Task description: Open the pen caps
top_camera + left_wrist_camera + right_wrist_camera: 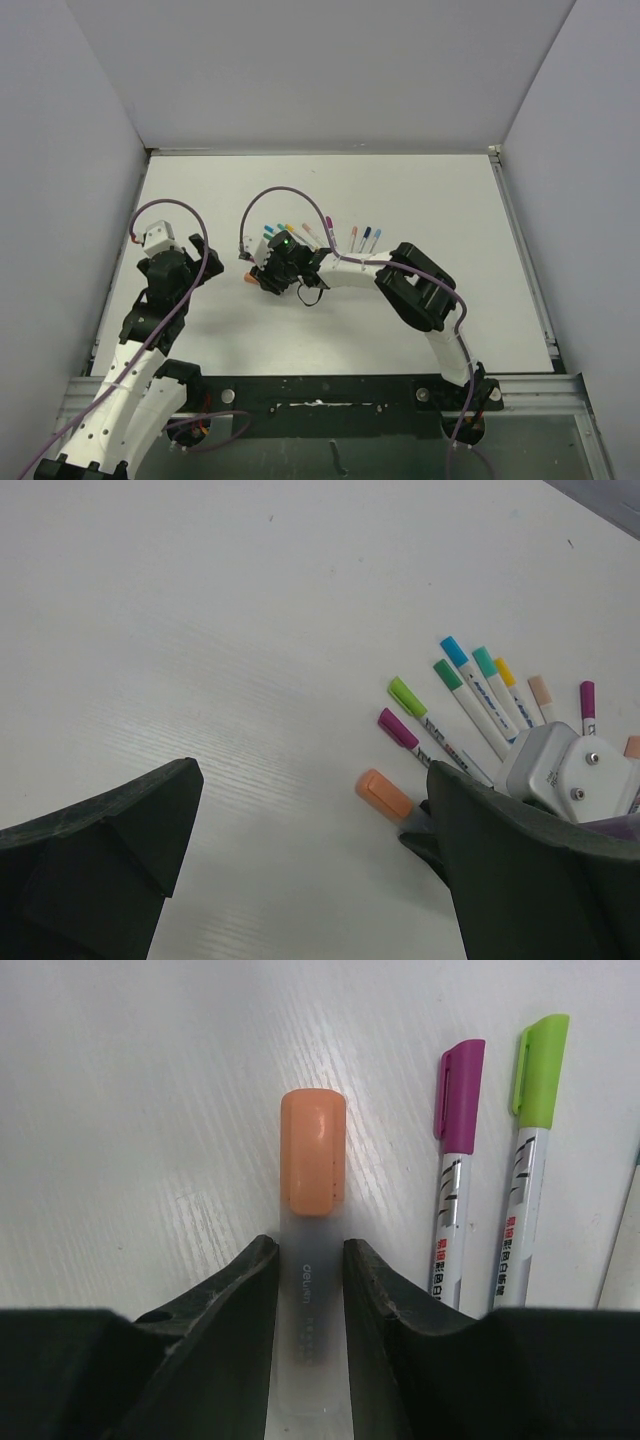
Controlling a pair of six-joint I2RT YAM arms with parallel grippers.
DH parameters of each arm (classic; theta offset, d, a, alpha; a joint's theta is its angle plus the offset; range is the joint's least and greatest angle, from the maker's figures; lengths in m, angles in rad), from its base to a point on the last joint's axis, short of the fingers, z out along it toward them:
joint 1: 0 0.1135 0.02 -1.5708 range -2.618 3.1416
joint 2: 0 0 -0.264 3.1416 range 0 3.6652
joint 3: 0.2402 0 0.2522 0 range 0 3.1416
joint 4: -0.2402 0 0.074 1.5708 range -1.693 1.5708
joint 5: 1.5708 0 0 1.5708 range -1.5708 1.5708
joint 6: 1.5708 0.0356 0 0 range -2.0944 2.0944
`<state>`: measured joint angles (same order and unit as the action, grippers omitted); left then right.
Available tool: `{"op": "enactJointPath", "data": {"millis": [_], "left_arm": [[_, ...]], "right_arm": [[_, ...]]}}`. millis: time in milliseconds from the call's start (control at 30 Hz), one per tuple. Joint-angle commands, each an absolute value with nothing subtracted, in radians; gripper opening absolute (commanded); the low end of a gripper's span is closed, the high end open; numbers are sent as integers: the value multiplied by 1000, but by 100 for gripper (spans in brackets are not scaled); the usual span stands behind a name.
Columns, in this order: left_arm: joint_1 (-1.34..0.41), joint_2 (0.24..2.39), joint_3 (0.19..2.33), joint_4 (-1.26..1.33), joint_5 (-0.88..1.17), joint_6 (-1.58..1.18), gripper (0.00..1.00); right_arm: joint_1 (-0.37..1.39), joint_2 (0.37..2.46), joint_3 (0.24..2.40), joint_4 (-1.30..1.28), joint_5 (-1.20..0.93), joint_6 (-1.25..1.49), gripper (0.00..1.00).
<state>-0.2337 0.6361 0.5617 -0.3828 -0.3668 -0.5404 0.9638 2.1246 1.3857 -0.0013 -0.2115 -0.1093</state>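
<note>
A fat orange pen cap (312,1150) sits on a frosted pen barrel (308,1300) lying on the white table. My right gripper (310,1252) is shut on that barrel just behind the cap. In the top view the right gripper (268,277) is mid-table with the orange cap (248,281) sticking out to its left. Capped pens lie beside it, with a magenta cap (460,1095) and a lime cap (540,1070). My left gripper (312,780) is open and empty, left of the orange cap (384,793). The left gripper (163,262) stays apart from the pens.
More capped pens fan out behind the right gripper: blue (453,648), teal (484,660), yellow (504,670), dark green (446,672), peach (540,690), purple (587,695). Three pens (366,238) lie further right. Grey walls enclose the table (450,200).
</note>
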Motion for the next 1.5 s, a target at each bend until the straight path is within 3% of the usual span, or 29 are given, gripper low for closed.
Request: {"op": "enactJointPath", "data": {"millis": [0, 100, 233, 533, 800, 900, 1100, 1467], "left_arm": [[-229, 620, 603, -357, -370, -546, 98], [-229, 619, 602, -358, -368, -546, 98], [-229, 619, 603, -352, -347, -548, 98], [-228, 602, 580, -281, -160, -569, 98], [-228, 653, 489, -68, 133, -640, 97], [-226, 693, 438, 67, 210, -707, 95], [-228, 799, 314, 409, 316, -872, 79], [-287, 1048, 295, 738, 362, -973, 77]], "right_arm": [[974, 2165, 1366, -51, -200, -116, 22], [974, 2163, 1353, -33, -206, -113, 11], [975, 2118, 1290, 61, -211, -98, 5], [951, 1898, 1093, 277, -111, -37, 2], [886, 1711, 929, 360, -64, 53, 0], [847, 1642, 862, 393, -82, 90, 0], [802, 1529, 768, 435, -122, 124, 0], [808, 1508, 776, 446, -161, 155, 0]]}}
